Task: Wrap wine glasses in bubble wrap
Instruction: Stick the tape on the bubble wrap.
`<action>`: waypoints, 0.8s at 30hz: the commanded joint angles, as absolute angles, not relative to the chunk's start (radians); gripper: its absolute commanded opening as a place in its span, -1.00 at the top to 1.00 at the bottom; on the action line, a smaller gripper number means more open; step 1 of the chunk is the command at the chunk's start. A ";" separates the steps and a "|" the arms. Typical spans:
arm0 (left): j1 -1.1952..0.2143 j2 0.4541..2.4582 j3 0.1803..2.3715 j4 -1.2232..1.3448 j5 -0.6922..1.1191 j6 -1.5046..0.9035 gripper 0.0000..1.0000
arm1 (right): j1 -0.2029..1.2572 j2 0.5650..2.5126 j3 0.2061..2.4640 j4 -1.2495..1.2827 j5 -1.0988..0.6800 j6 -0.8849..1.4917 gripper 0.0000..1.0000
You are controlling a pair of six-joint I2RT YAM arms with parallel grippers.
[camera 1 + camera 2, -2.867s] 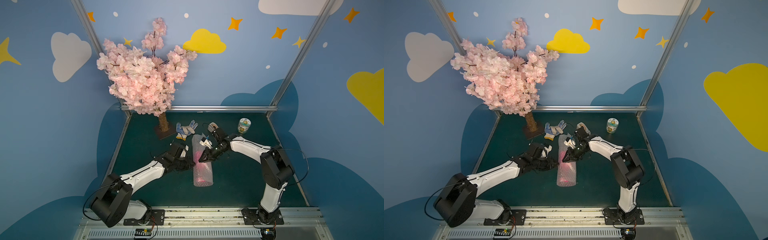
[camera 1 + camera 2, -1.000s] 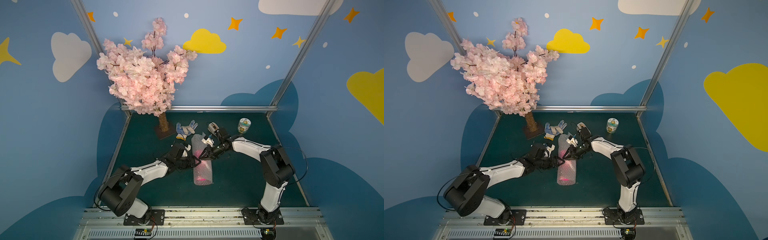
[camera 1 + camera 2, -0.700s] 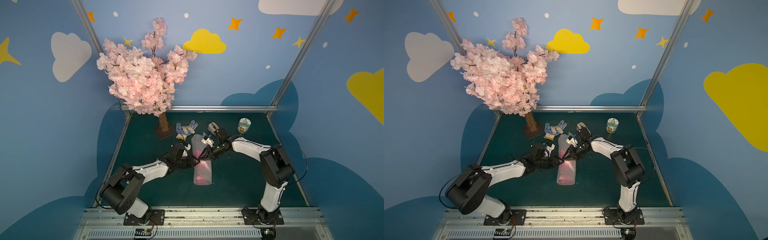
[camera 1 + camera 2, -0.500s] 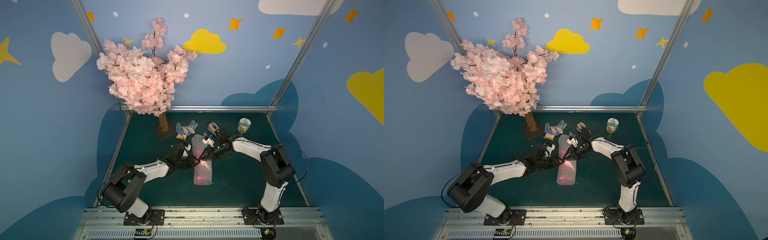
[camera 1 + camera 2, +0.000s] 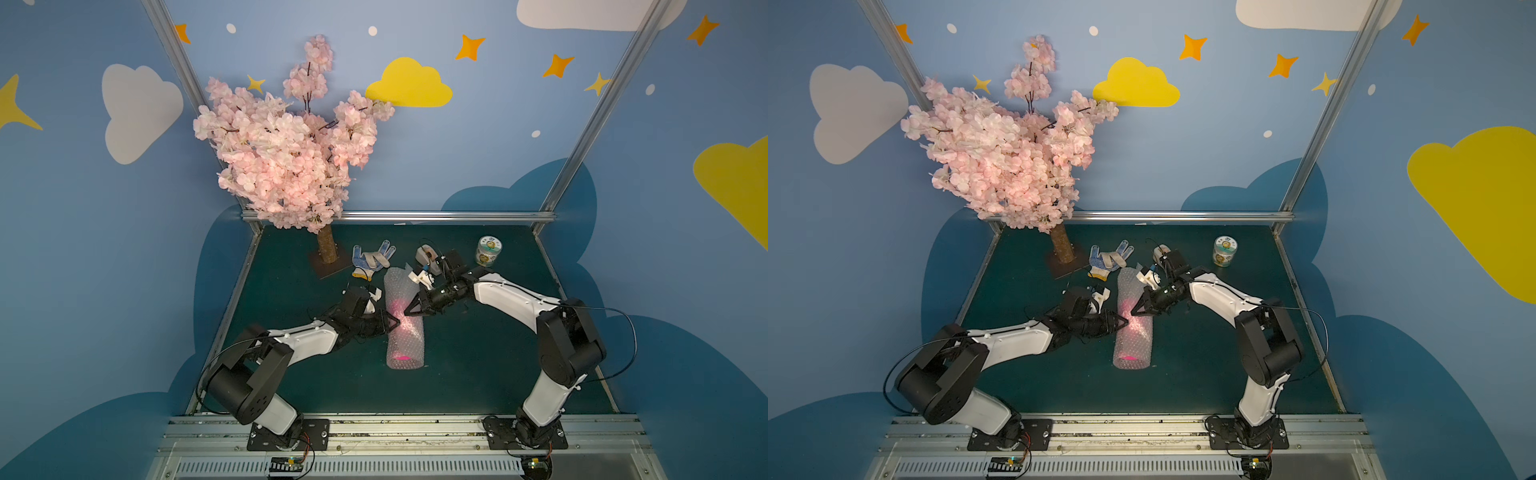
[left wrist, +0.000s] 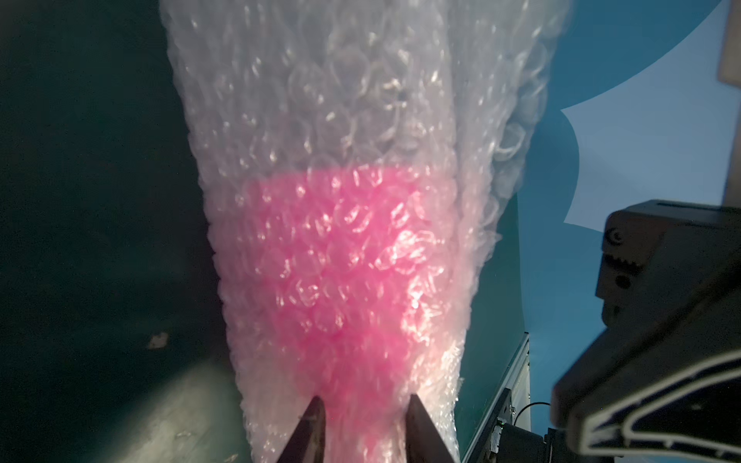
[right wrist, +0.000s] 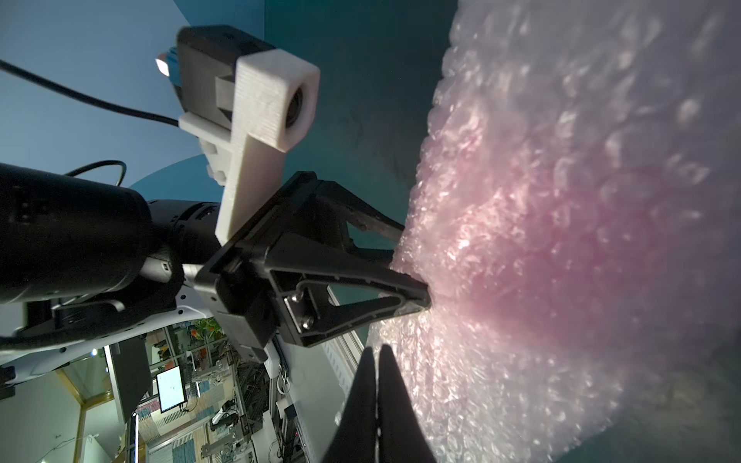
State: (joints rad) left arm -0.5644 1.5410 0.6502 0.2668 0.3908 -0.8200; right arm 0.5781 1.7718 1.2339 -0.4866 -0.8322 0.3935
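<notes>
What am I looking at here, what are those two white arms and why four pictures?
Two robot arms with pincer grippers work on a green table. Both top views look down from overhead; each wrist view comes from a camera on one arm. A pink goblet lies rolled in bubble wrap. The left gripper is part open at that roll. The right gripper is shut beside it; whether it pinches film is unclear. A dotted glove, a small jar and a fake blossom tree sit farther back.
</notes>
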 commanded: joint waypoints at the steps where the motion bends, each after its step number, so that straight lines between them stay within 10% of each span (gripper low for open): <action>1: -0.560 1.542 0.650 0.257 0.398 -0.824 0.34 | 0.597 1.819 1.218 -0.448 -0.845 0.403 0.91; 24: -0.562 1.476 0.660 0.154 0.389 -0.781 0.40 | 0.583 1.851 1.198 -0.413 -0.845 0.413 0.91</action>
